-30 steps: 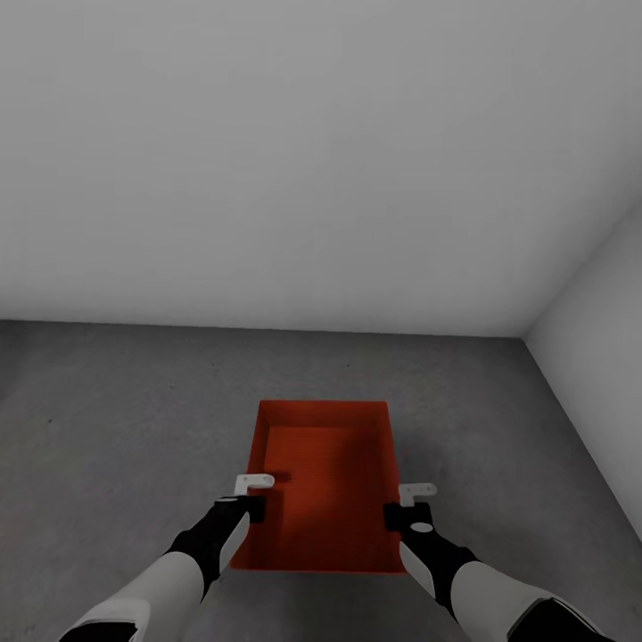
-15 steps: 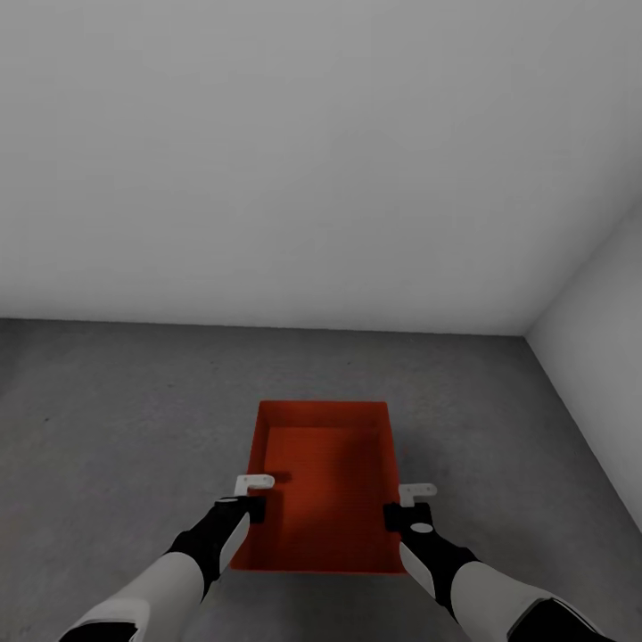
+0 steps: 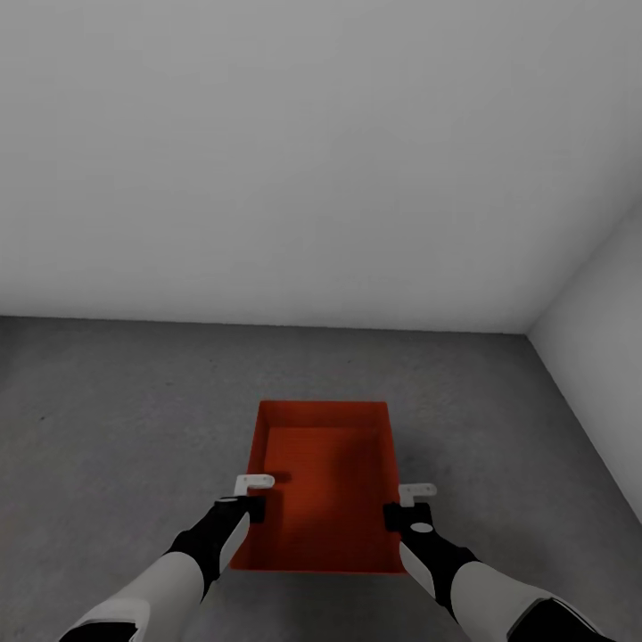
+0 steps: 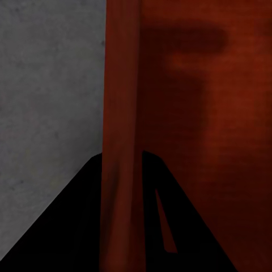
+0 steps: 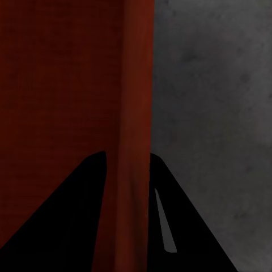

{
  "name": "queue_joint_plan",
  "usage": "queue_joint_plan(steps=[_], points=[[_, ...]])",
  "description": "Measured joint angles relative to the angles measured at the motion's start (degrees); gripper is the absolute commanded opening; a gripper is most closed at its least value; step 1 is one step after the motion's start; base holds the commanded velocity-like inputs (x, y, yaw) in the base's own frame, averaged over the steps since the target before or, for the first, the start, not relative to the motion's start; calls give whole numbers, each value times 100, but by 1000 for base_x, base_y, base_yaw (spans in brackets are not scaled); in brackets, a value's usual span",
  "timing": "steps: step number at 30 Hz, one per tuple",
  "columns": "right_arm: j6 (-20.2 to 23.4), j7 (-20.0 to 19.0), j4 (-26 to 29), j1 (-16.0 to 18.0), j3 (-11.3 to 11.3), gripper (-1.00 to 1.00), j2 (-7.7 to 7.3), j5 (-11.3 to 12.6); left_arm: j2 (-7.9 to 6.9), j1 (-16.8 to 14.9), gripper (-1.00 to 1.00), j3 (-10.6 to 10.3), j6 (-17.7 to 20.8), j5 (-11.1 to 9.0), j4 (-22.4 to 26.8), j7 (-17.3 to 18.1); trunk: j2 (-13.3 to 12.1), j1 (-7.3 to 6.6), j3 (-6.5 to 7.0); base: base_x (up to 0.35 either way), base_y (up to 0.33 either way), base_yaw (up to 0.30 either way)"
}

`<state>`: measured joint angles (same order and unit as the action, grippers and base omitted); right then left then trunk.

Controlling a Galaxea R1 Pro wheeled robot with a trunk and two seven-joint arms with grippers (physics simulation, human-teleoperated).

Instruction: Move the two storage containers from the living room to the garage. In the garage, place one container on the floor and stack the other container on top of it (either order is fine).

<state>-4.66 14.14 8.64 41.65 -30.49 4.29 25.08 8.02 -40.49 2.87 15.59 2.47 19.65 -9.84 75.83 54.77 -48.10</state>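
Grippers pinch one orange-red storage container by its side walls: the left gripper clamps the left wall and the right gripper clamps the right wall. It is over the grey floor near a pale wall.

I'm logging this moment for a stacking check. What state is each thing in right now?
storage container: upright, open-topped, empty, gripped by both side walls above the concrete floor.
left gripper: shut on the container's left wall.
right gripper: shut on the container's right wall.
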Motion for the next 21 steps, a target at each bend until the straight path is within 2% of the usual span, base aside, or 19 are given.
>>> queue_joint_plan(steps=[6,14,21], points=[[1,-4,-8,0,-4,-100,2,4,-2,0,-100,-2,-1,-5,-10,0,241,132,-108,0,0,0],[1,-2,-12,0,-6,-100,3,2,-4,0,-100,-13,-6,-21,-17,-5,242,132,-108,0,0,0],[1,-2,-13,0,-7,-100,3,3,-4,0,-100,-14,-3,-22,-16,-5,522,286,-233,0,0,0]])
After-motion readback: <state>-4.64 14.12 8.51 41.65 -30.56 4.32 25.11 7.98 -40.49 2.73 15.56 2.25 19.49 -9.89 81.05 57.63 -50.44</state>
